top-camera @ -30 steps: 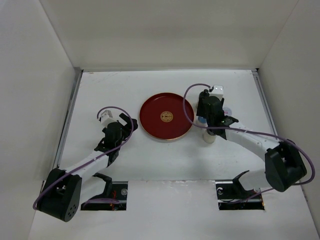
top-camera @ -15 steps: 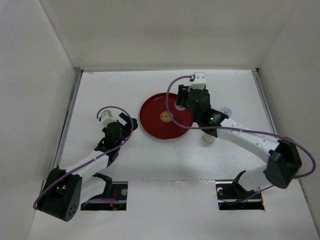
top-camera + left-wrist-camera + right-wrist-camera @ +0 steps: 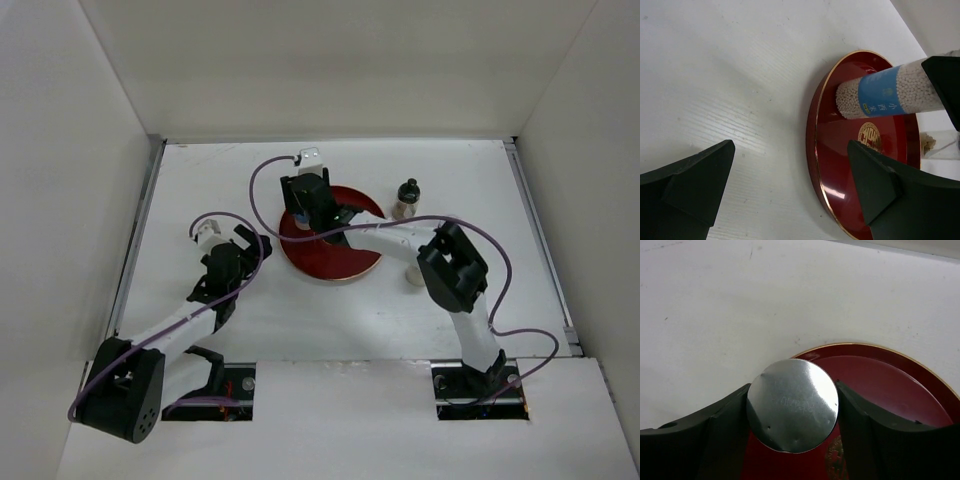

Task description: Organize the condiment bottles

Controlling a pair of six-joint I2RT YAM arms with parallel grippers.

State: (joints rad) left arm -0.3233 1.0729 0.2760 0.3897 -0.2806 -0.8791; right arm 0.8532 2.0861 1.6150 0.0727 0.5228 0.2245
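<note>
My right gripper (image 3: 305, 215) is shut on a condiment bottle (image 3: 885, 95) filled with white grains and wrapped in a blue label. The bottle's round silver end (image 3: 792, 405) sits between the right gripper (image 3: 792, 390) fingers. It hangs about upright over the left part of the red plate (image 3: 340, 255), its lower end just above the plate's rim (image 3: 840, 150). A black-capped bottle (image 3: 407, 197) stands upright right of the plate. A small pale bottle (image 3: 417, 275) stands on the table by the plate's lower right. My left gripper (image 3: 791, 145) is open over bare table left of the plate.
White walls close in the table on three sides. The right arm's forearm (image 3: 385, 238) stretches across the plate, its elbow (image 3: 455, 265) beside the pale bottle. The left arm (image 3: 180, 320) lies along the near left.
The right arm swung left from the table right of the plate to above the plate's left part, carrying the bottle. The black-capped bottle came into view. The left arm stayed put.
</note>
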